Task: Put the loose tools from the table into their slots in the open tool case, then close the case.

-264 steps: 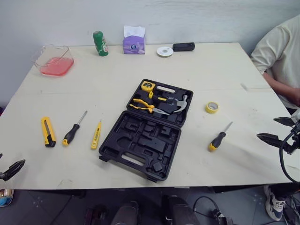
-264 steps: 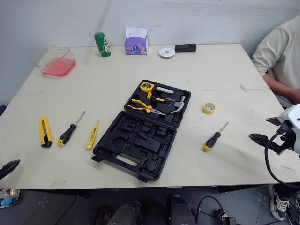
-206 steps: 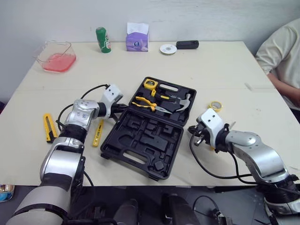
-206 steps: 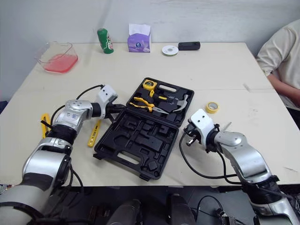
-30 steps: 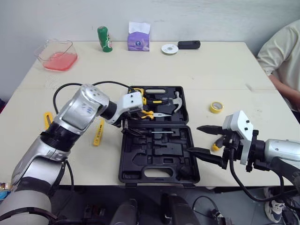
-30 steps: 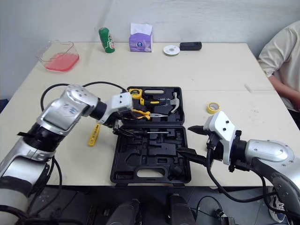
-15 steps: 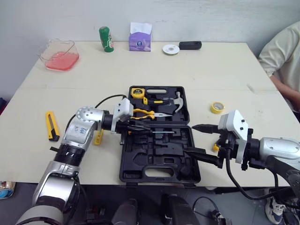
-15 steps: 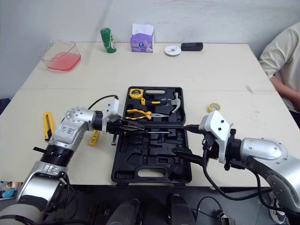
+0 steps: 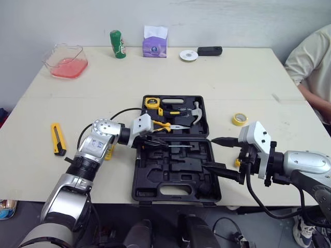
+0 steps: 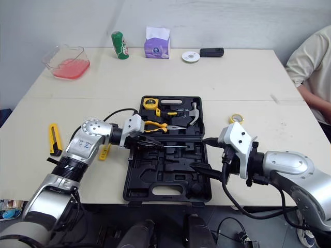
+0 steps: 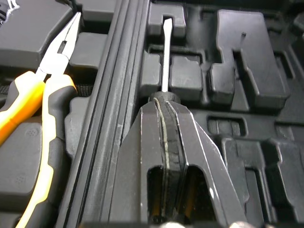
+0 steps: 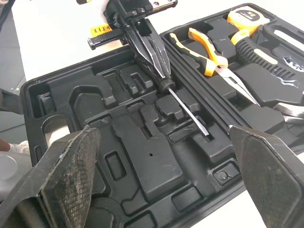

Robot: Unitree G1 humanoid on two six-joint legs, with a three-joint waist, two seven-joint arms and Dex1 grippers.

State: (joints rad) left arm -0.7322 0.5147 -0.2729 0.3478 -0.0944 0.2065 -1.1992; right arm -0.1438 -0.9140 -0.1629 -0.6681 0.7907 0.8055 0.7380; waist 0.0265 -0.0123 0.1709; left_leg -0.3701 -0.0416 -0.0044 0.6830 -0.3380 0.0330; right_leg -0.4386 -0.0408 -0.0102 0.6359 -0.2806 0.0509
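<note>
The black tool case (image 9: pixel 176 178) lies open in front of me. Its far half holds a tape measure (image 9: pixel 150 102), pliers (image 9: pixel 163 125) and a hammer (image 9: pixel 194 111). A screwdriver (image 12: pixel 187 109) lies in a slot of the near half, next to the hinge. My left gripper (image 9: pixel 155 144) is shut, its tips resting on the screwdriver's handle end (image 11: pixel 164 97). My right gripper (image 9: pixel 220 156) stands open at the case's right edge, empty. Left of the case lie a yellow utility knife (image 9: pixel 58 138) and a yellow tester pen (image 9: pixel 109 151). Behind my right gripper lies another screwdriver (image 9: pixel 237 163).
A yellow tape roll (image 9: pixel 238 119) lies right of the case. At the table's back stand a pink tray (image 9: pixel 65 60), a green can (image 9: pixel 117 44), a tissue pack (image 9: pixel 155 42), a white disc (image 9: pixel 188 55) and a black device (image 9: pixel 209 50). A person (image 9: pixel 313 67) sits at the right.
My left gripper has closed and its arm has dropped lower, with the tips staying on the screwdriver in its slot. The right gripper has held its place, open.
</note>
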